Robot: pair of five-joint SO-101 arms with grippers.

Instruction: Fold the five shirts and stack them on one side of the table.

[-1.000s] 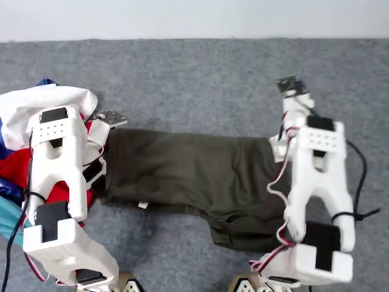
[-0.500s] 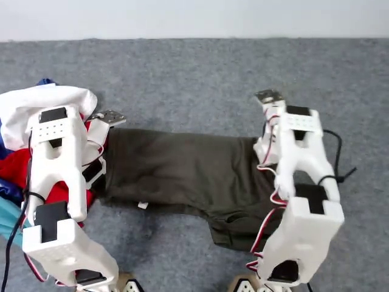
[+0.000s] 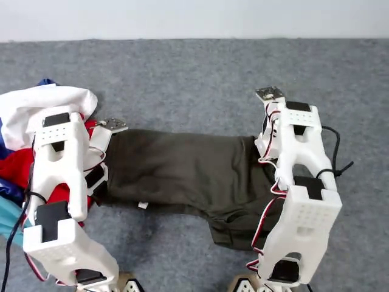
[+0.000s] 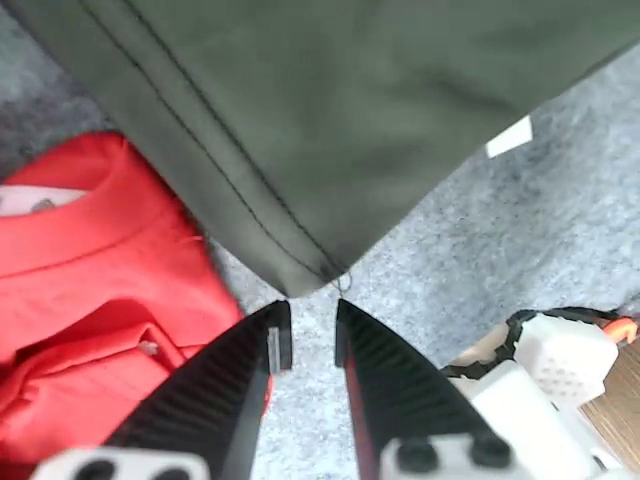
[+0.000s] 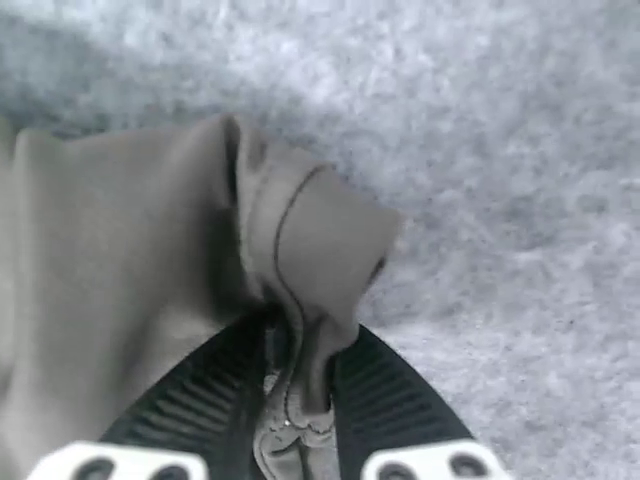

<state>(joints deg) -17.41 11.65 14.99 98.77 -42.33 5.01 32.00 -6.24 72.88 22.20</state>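
Grey felt tabletop [image 3: 200, 73] bears an olive shirt [image 3: 182, 170], right gripper [image 5: 297, 352] pinching it, left gripper [image 4: 312, 328] parted, empty.

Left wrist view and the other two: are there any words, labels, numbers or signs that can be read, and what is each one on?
Nothing here can be read as text.
White tag at the edge of the olive shirt: too small to tell whether it bears any print.
Pale patch inside the collar of the red shirt, perhaps a label: too blurred to read.
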